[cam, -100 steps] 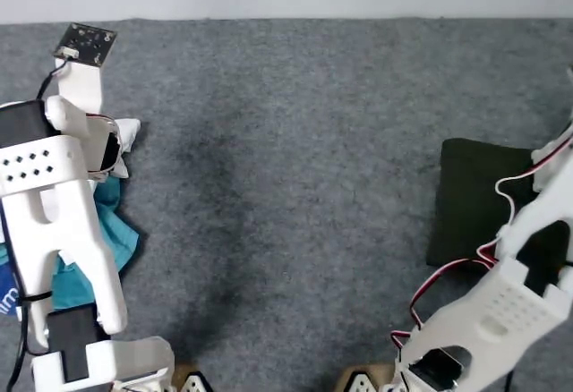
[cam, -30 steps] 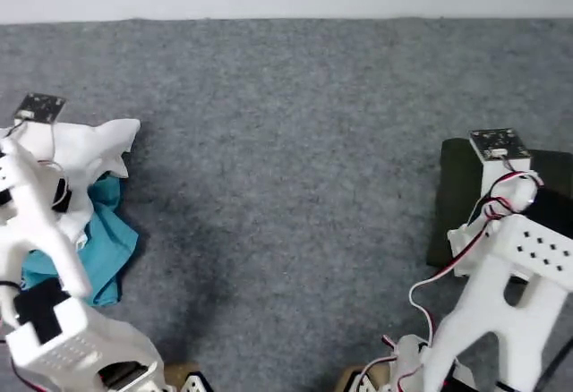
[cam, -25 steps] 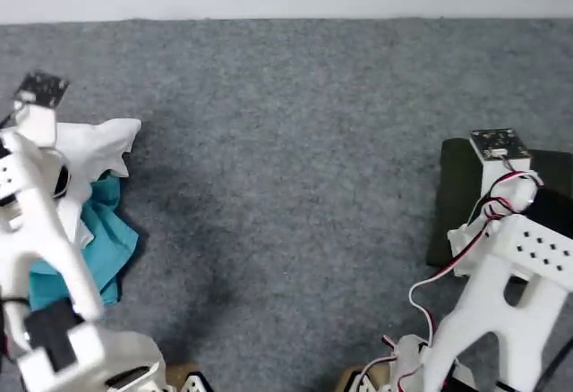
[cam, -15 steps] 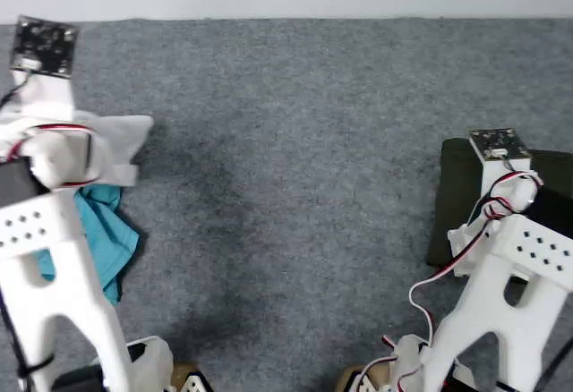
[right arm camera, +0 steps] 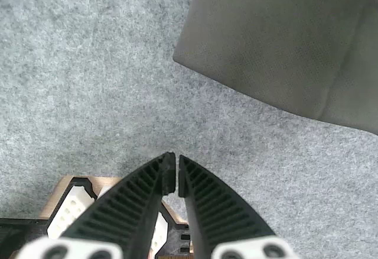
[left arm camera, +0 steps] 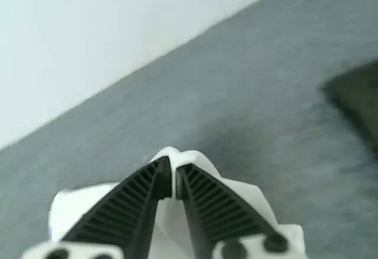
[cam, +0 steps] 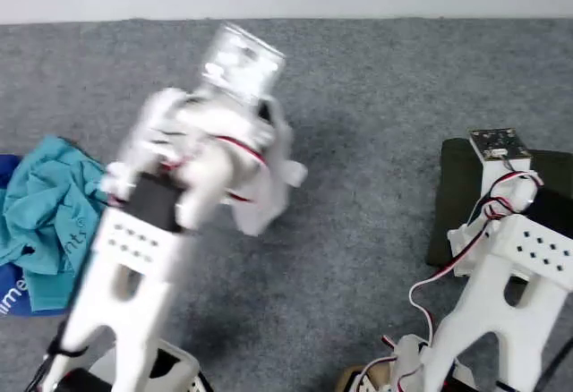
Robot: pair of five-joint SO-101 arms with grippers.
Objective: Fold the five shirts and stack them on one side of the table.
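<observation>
Early days, we reckon: one dark shirt point(cam: 466, 195) sits folded at the right edge of the tabletop point(cam: 376, 79), while the teal shirt point(cam: 49, 195) and the blue shirt point(cam: 18, 295) under it lie crumpled at the left edge. Our left end effector point(left arm camera: 167, 170) pinches the bunched white shirt point(left arm camera: 245, 197) above the tabletop's middle, and the right end effector point(right arm camera: 172, 163) is pressed together, holding nothing.

You get soft, even light from overhead, with no glare on the grey felt point(cam: 376, 97). In the high view the left arm point(cam: 134, 249) and the white shirt point(cam: 285, 177) it carries are smeared into streaks, and a faint, diffuse shadow lies on the felt beside them. The left wrist view is blurred throughout, with its pale wall point(left arm camera: 88, 28) bright. The right wrist view is crisp enough to show you the felt's fibres and the weave of the dark shirt point(right arm camera: 283, 40).
</observation>
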